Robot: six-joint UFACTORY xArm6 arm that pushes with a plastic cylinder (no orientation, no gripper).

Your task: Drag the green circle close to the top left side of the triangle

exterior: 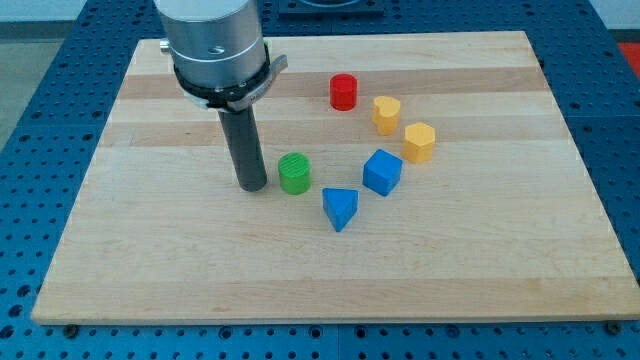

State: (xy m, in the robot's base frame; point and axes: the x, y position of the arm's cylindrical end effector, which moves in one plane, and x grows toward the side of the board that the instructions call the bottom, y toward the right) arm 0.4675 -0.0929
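The green circle (pixel 295 173) stands near the middle of the wooden board (pixel 150 260). The blue triangle (pixel 339 208) lies just below and to the right of it, a small gap between them. My tip (pixel 252 186) rests on the board just left of the green circle, close to it but with a narrow gap showing. The dark rod rises from the tip to the grey arm head at the view's top.
A blue block (pixel 382 172) sits right of the green circle. A red cylinder (pixel 343 92) stands toward the top. Two yellow blocks (pixel 387 114) (pixel 419 142) lie to its right. The board ends on a blue perforated table.
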